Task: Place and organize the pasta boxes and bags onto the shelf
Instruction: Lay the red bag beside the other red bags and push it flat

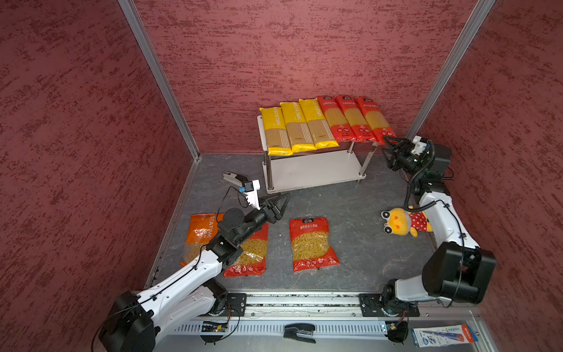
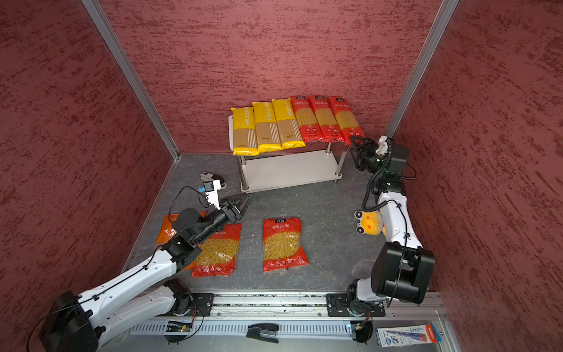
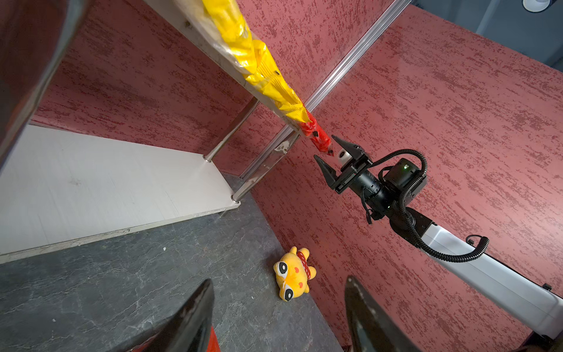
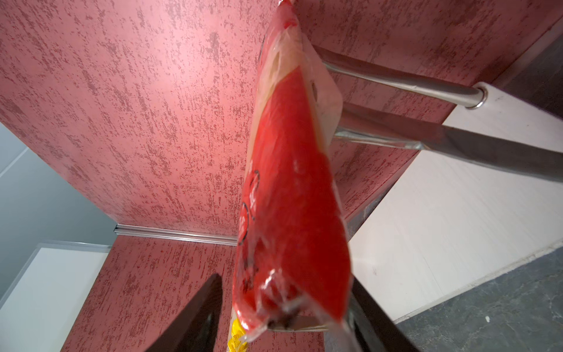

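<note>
Red spaghetti pack [image 4: 289, 183] end between spread right fingers [image 4: 195, 320], ungripped; left fingers [image 3: 189, 320] spread, empty, near shelf [image 1: 313, 170].

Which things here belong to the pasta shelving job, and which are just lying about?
Job:
- three yellow spaghetti packs
- three red spaghetti packs
- two red short-pasta bags
- orange short-pasta bag
- shelf

Lying about:
- yellow plush toy
- black stapler
- blue-white carton
- small grey device left of the shelf

Three yellow spaghetti packs [image 1: 297, 128] on the shelf [image 1: 313, 170] lettered "ASTATIME" lengthwise, orange short-pasta bag [image 1: 198, 234] on the table [image 1: 350, 213] showing "STATIME", red spaghetti packs [image 1: 353, 119] bearing Chinese print too small to read
</note>
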Available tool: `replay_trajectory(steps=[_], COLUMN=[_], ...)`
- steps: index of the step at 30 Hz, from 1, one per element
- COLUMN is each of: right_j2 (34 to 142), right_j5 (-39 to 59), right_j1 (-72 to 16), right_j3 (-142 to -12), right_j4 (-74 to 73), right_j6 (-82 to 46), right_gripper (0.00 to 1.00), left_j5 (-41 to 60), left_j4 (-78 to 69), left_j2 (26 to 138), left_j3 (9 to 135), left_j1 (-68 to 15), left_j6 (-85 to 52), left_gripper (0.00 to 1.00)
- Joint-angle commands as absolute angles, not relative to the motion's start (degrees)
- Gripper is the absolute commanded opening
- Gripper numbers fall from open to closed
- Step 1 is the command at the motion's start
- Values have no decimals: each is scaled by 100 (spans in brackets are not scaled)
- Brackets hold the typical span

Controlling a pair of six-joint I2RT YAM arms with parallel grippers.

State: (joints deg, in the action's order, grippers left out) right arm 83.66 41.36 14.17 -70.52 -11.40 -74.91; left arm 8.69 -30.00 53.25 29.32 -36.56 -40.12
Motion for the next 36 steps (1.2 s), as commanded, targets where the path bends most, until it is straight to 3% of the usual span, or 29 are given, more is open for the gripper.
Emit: replay_trajectory(steps=[1, 7, 15, 18, 36], right_j2=[8637, 9012, 9220, 9245, 9822], right_j5=[4065, 3989, 4302, 4419, 4878], right_j1=[1424, 1415, 1402, 1389, 1032], right_j3=[-7480, -7993, -8118, -8173, -8637], right_j4=[-1355, -955, -989, -1072, -1336], right_j6=[-7587, -7236, -7112, -7098, -7370], right_gripper=[60, 50, 17, 9, 0], left_j5=[816, 784, 760, 753, 719], left_j4=[-3006, -3008, -2988, -3001, -2989], left_j2=[5333, 5318, 5308, 5317, 5333], left_j3=[2971, 2958, 2943, 2935, 2925], left_j1=[-3711, -3735, -3741, -3740, -3748], left_j6=[-3884, -3876, -3865, -3867, -3823], left_gripper=[67, 67, 67, 67, 67])
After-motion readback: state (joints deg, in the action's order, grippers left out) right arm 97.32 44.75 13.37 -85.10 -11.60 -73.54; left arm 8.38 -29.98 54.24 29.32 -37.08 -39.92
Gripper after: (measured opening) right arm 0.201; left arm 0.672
